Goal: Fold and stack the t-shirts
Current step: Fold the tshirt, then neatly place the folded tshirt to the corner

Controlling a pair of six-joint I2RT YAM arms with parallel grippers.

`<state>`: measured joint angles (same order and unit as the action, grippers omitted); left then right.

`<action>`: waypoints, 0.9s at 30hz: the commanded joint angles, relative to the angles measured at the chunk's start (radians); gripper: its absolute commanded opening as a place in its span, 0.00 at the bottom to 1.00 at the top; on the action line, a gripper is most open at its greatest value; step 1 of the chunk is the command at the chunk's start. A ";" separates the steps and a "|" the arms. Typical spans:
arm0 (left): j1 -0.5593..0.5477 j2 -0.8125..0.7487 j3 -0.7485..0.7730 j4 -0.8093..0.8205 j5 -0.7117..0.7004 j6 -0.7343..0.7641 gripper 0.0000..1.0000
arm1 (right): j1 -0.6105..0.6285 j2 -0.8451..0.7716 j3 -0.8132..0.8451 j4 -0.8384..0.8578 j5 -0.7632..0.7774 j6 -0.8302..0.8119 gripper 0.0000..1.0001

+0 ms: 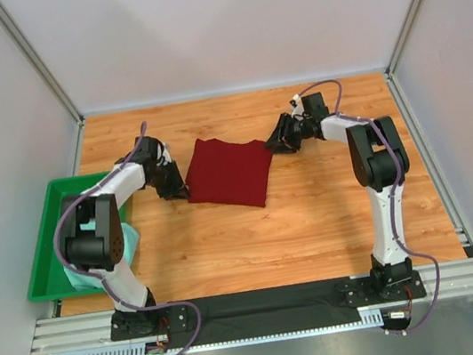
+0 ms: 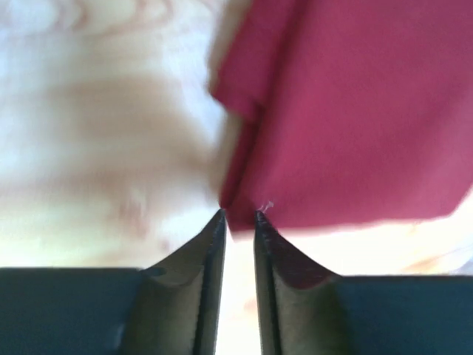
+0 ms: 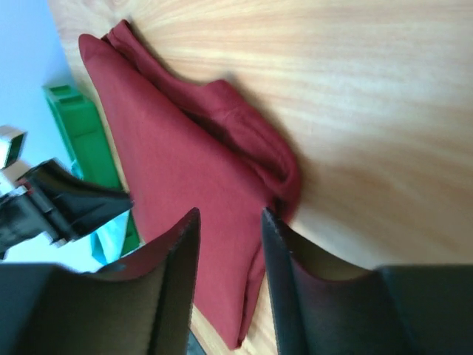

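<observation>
The maroon t-shirt (image 1: 230,171) lies folded into a rough square on the middle of the wooden table. It also shows in the left wrist view (image 2: 347,111) and the right wrist view (image 3: 177,170). My left gripper (image 1: 176,190) is at the shirt's near left corner; in its wrist view (image 2: 239,216) the jaws stand a narrow gap apart, with the cloth corner at the tips and nothing clamped. My right gripper (image 1: 278,143) is at the shirt's far right corner, open in its wrist view (image 3: 230,216), just over the folded edge. The mint t-shirt (image 1: 128,241) lies crumpled in the tray, mostly hidden by the left arm.
A bright green tray (image 1: 45,262) sits at the table's left edge beside the left arm; it also shows in the right wrist view (image 3: 77,122). White enclosure walls stand on three sides. Bare wood (image 1: 315,219) lies in front of the shirt.
</observation>
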<state>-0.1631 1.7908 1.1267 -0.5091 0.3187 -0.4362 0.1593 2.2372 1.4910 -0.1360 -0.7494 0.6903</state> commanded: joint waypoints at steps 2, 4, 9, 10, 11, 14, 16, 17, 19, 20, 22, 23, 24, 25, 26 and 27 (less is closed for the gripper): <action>-0.032 -0.261 0.036 -0.149 -0.026 0.037 0.37 | -0.010 -0.168 0.083 -0.296 0.160 -0.221 0.58; -0.036 -0.368 0.024 -0.192 -0.001 0.024 0.42 | -0.012 -0.185 0.084 -0.348 0.186 -0.294 0.72; -0.036 -0.588 -0.045 -0.247 0.071 -0.032 0.43 | -0.012 -0.082 0.142 -0.379 0.142 -0.405 0.83; -0.036 -0.614 -0.059 -0.282 0.072 -0.033 0.43 | -0.012 -0.061 0.155 -0.366 0.131 -0.416 0.82; -0.042 -0.625 -0.051 -0.322 0.072 -0.021 0.42 | -0.010 -0.024 0.166 -0.357 0.125 -0.432 0.82; -0.061 -0.660 -0.076 -0.402 -0.001 -0.006 0.42 | -0.009 0.012 0.176 -0.278 0.111 -0.445 0.79; -0.061 -0.686 -0.100 -0.398 -0.013 -0.007 0.42 | -0.009 0.030 0.189 -0.245 0.091 -0.443 0.75; -0.061 -0.689 -0.102 -0.393 -0.018 -0.009 0.42 | -0.009 0.054 0.202 -0.251 0.087 -0.442 0.73; -0.061 -0.694 -0.096 -0.390 -0.009 -0.010 0.42 | -0.009 0.070 0.236 -0.290 0.068 -0.448 0.67; -0.061 -0.697 -0.093 -0.390 -0.009 -0.015 0.42 | -0.009 0.073 0.233 -0.290 0.067 -0.446 0.66; -0.061 -0.709 -0.094 -0.384 -0.020 -0.019 0.42 | -0.009 0.073 0.215 -0.277 0.055 -0.437 0.65; -0.061 -0.715 -0.097 -0.382 -0.024 -0.019 0.43 | -0.009 0.078 0.216 -0.280 0.047 -0.436 0.64; -0.061 -0.725 -0.102 -0.372 -0.027 -0.019 0.43 | -0.007 0.082 0.219 -0.283 0.044 -0.437 0.62; -0.061 -0.731 -0.116 -0.365 -0.032 -0.022 0.43 | -0.007 0.093 0.224 -0.293 0.033 -0.440 0.61; -0.061 -0.746 -0.122 -0.358 -0.038 -0.033 0.43 | -0.007 0.099 0.229 -0.298 0.024 -0.445 0.59; -0.061 -0.751 -0.128 -0.347 -0.036 -0.035 0.43 | -0.004 0.105 0.230 -0.304 0.015 -0.449 0.58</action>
<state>-0.2222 1.0821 1.0111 -0.8825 0.2970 -0.4488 0.1474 2.2921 1.7020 -0.4232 -0.7193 0.2829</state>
